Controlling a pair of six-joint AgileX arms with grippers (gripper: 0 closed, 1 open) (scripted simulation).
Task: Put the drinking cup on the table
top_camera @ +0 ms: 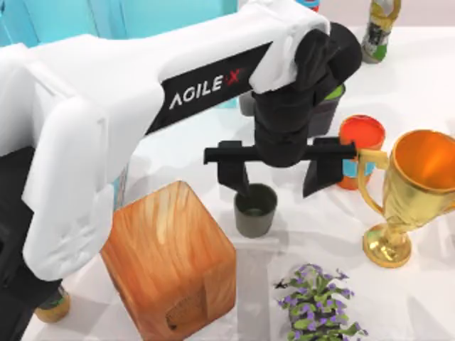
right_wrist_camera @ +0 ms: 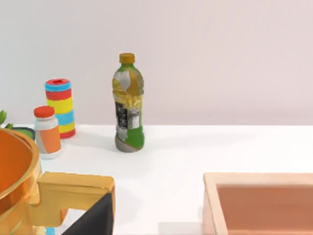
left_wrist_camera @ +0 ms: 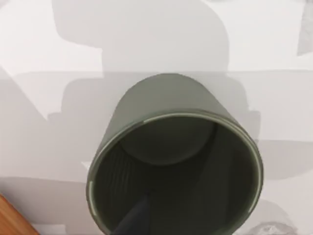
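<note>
Because the drinking cup (top_camera: pixel 255 210) stands upright on the table (top_camera: pixel 419 78) directly beneath the left gripper (top_camera: pixel 281 175), whose spread jaws put one finger inside its rim, it seems light, rigid, smooth; the wall suits pinching.

The left arm (top_camera: pixel 106 106) is mostly chunky glossy white shells with rounded corners. There's a slanted black panel along the forearm with "AGILEX" in white letters, the X done in red. Past that the wrist goes all matte black, kind of a stubby rounded barrel. The left gripper (top_camera: pixel 281 181) is black too: a flat crossbar with two tapered, blade-like fingers (top_camera: pixel 238 174) hanging off it. Lower down by the base there's more black housing next to the white.
</note>
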